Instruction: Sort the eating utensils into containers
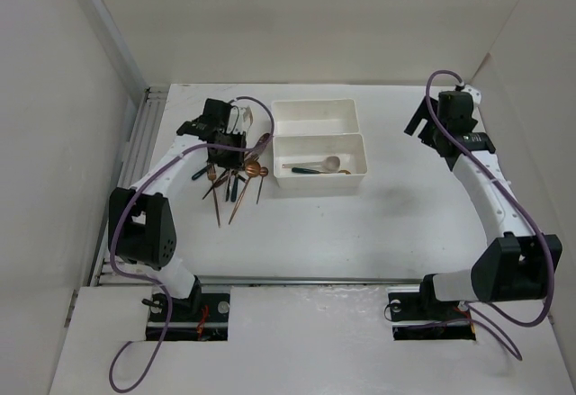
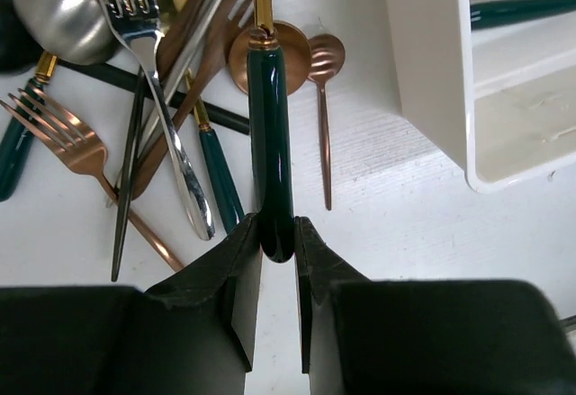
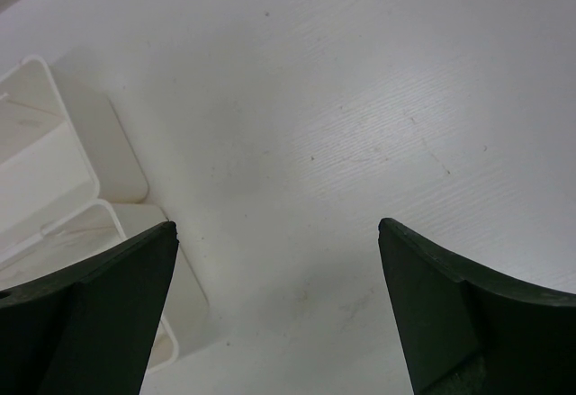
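Observation:
A pile of eating utensils (image 1: 236,182) lies left of the two white containers. In the left wrist view my left gripper (image 2: 277,236) is shut on the rounded end of a dark green handle (image 2: 272,134) with a gold neck; its head runs out of frame. Around it lie a silver fork (image 2: 155,71), a silver spoon (image 2: 56,13), a copper fork (image 2: 63,139) and a small copper spoon (image 2: 323,98). The near container (image 1: 360,179) holds a spoon (image 1: 317,167) with a dark handle. My right gripper (image 3: 277,228) hangs open over bare table, nothing between its fingers.
The far container (image 1: 315,105) sits directly behind the near one, touching it. A corner of the near container (image 2: 432,71) stands close to the right of the held handle. White walls enclose the table on three sides. My right arm (image 1: 454,116) is at the back right.

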Available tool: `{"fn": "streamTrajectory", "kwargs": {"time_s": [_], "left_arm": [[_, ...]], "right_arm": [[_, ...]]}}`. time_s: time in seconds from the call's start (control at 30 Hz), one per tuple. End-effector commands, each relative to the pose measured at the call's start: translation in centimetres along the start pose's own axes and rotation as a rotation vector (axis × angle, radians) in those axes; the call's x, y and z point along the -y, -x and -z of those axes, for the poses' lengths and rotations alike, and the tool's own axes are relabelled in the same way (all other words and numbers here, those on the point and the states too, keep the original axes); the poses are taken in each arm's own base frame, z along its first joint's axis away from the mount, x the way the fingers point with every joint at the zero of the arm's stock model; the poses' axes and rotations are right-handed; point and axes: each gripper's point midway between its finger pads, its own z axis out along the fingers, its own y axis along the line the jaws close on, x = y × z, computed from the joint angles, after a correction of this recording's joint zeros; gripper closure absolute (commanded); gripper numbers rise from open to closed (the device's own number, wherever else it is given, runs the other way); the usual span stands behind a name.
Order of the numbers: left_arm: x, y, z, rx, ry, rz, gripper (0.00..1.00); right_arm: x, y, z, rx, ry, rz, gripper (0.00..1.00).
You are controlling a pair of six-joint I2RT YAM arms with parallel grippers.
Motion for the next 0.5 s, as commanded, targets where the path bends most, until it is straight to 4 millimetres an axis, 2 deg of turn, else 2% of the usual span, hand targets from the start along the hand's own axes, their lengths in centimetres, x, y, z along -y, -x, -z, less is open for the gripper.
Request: {"fn": "streamTrajectory", "kwargs": {"time_s": [0.0,0.13,0.23,0.33,0.37,0.4,0.47], "left_arm": [[0.3,-0.8,-0.2,-0.020,-0.009,-0.029,1.00],[0.3,0.9,0.4,0.043,0.013,-0.075,1.00],[-0.1,2.5,1.9,0.123,0.056,-0.160,1.00],[0.1,5.6,3.8,0.269,0.124,-0.302,1.00],[0.0,7.5,4.3,0.343,0.162,-0.424,1.00],[-0.4,8.8,5.1,0.391,0.216,-0.489,1.00],[-0.4,10.9,5.4,0.447,0.269,-0.626,1.00]], "right_arm": [[-1.6,2.8,0.5,0.077,0.048,-0.004,0.03],[-1.2,2.7,0.1,0.071,0.036,0.015,0.03],[-1.3,2.9,0.1,0.079,0.040,0.012,0.03],[-1.3,2.6,-0.2,0.084,0.042,0.010,0.03],[-1.3,2.1,-0.4,0.071,0.048,0.014,0.03],[-1.4,2.4,-0.4,0.083,0.053,0.010,0.03],[-1.6,2.0,-0.9,0.070,0.063,0.013,0.03]]}}
